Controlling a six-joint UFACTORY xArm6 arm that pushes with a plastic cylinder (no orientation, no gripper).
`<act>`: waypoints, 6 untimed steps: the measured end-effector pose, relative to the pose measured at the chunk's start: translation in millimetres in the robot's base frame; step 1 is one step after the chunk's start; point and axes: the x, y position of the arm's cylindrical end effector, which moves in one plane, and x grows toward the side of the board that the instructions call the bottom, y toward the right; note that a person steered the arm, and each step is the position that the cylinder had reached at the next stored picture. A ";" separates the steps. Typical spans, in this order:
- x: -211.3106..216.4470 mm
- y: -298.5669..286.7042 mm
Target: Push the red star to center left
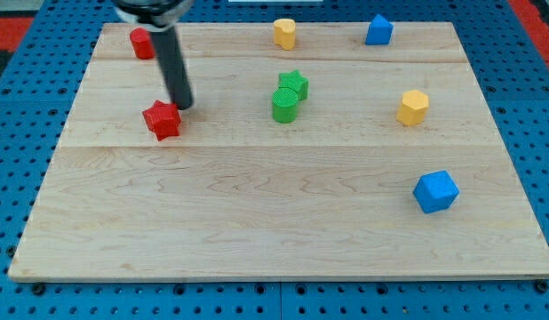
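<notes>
The red star (163, 119) lies on the wooden board (283, 204) at the view's left, a little above mid-height. My rod comes down from the view's top left, and my tip (183, 105) sits just above and to the right of the star, close to its upper right point. I cannot tell whether it touches the star.
A red block (142, 43) sits at the top left, partly behind the rod. A green star (294, 84) touches a green cylinder (285, 105) near the centre. A yellow block (285, 34) and a blue block (378, 30) sit at the top. A yellow hexagon (413, 108) and a blue cube (434, 191) are at the right.
</notes>
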 end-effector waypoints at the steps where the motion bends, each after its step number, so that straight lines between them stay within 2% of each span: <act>1: 24.3 21.1; 3: 26.7 -61.9; 6: 21.2 -63.4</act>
